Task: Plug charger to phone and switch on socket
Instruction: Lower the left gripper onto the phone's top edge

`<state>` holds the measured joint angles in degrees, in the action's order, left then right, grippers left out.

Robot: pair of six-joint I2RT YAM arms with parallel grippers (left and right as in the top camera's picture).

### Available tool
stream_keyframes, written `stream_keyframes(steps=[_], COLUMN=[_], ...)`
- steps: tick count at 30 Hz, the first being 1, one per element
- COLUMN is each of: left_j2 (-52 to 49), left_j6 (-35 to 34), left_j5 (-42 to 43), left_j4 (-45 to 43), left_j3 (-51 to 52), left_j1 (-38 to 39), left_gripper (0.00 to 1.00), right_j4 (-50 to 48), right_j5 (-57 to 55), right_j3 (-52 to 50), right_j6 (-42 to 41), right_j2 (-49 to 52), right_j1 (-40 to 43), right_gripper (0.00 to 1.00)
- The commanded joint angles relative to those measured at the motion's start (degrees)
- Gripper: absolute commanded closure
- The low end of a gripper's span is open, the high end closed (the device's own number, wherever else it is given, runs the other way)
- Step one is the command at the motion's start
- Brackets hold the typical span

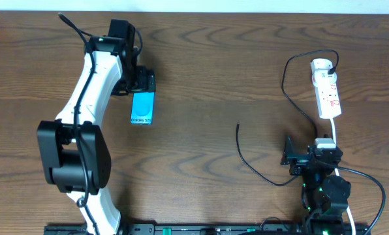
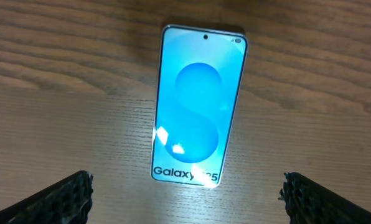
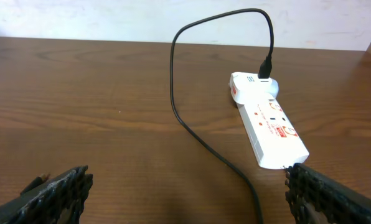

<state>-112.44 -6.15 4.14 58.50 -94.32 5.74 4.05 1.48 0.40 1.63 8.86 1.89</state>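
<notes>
The phone (image 1: 141, 108) lies flat on the wooden table at the upper left, teal-blue screen up. In the left wrist view it (image 2: 200, 104) fills the centre, with the "Galaxy S25" end toward my fingers. My left gripper (image 1: 142, 85) (image 2: 185, 194) is open and empty, above the phone. The charger cable (image 1: 247, 160) (image 3: 173, 93) runs from a black plug in the far end of the socket strip (image 1: 327, 91) (image 3: 269, 127); its free tip (image 1: 238, 126) lies loose mid-table. My right gripper (image 1: 313, 151) (image 3: 188, 183) is open and empty, near the strip's near end.
The strip's white cord (image 1: 335, 127) runs down past the right arm toward the front edge. The black cable loops up and left of the strip (image 1: 287, 72). The table's far edge meets a pale wall (image 3: 111, 18).
</notes>
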Motion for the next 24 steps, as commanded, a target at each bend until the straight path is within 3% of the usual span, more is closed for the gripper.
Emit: stream_keyframes(steps=[1,24], left_j2=[-3.23,-9.07], left_j6=[0.52,0.52], left_j5=[0.11,0.13], left_j4=[0.13,-1.81], left_j3=[0.15,0.15], left_j1=[-0.13,-0.13], left_gripper=[0.02,0.02], right_j4=[0.24,0.24], right_j5=[-0.28,-0.28], right_j3=[-0.09,-0.09], right_j6=[-0.96,-0.96], right_j2=[-0.35,-0.35], right_j1=[-0.48,-0.48], right_gripper=[0.01,0.01])
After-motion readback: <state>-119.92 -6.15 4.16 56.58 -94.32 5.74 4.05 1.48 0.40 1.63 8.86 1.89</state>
